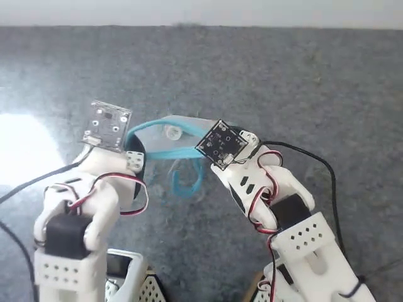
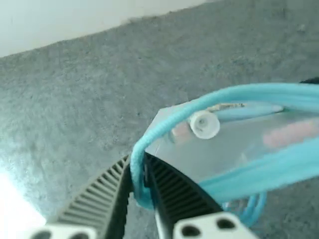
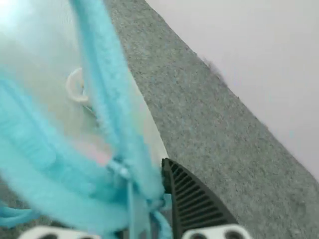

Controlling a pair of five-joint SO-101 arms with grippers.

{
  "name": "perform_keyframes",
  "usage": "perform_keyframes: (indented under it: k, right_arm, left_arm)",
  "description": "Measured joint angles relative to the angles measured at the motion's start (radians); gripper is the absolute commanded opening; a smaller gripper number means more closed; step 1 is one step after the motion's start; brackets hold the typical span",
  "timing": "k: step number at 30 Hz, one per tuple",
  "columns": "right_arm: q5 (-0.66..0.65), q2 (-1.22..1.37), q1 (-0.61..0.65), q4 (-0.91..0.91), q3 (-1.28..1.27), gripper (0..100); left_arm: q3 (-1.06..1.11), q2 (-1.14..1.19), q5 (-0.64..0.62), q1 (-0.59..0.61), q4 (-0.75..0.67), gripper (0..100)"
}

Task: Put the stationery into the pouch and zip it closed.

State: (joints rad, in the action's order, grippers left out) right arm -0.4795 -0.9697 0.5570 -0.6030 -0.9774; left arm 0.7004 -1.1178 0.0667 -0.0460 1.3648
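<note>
A clear pouch (image 1: 165, 143) with turquoise trim hangs between my two grippers, lifted a little off the grey table (image 1: 283, 82). My left gripper (image 2: 138, 168) is shut on the turquoise edge at one end of the pouch (image 2: 234, 149). Inside lie a white-capped item (image 2: 203, 124) and a pink item (image 2: 291, 133). At the other end of the pouch (image 3: 60, 114), my right gripper (image 3: 149, 186) pinches the turquoise trim by the zipper pull; one black finger (image 3: 192, 199) shows. A turquoise cord loop (image 1: 187, 181) dangles below the pouch.
Grey speckled surface stretches all around, with open room behind and to both sides of the pouch. A pale wall (image 1: 201, 11) bounds the far edge. Glare (image 1: 19, 151) lies on the left. Black cables (image 1: 327, 173) trail from the arms.
</note>
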Motion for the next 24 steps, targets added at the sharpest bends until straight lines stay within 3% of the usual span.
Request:
perform_keyframes:
  k: [5, 11, 16, 24]
  right_arm:
    - [0.0, -0.002, 0.012, 0.0, 0.002, 0.8]
    - [0.005, -0.002, 0.02, 0.0, 0.002, 0.8]
    - [0.008, -0.002, 0.025, 0.0, 0.003, 0.8]
    - [0.044, 0.038, 0.063, 0.002, 0.006, 0.8]
  left_arm:
    - [0.023, 0.0, 0.011, 0.123, -0.021, 18]
    - [-0.072, 0.012, 0.012, 0.204, -0.055, 19]
    - [-0.124, 0.008, 0.017, 0.189, -0.055, 19]
    - [-0.055, 0.012, 0.017, 0.049, -0.044, 18]
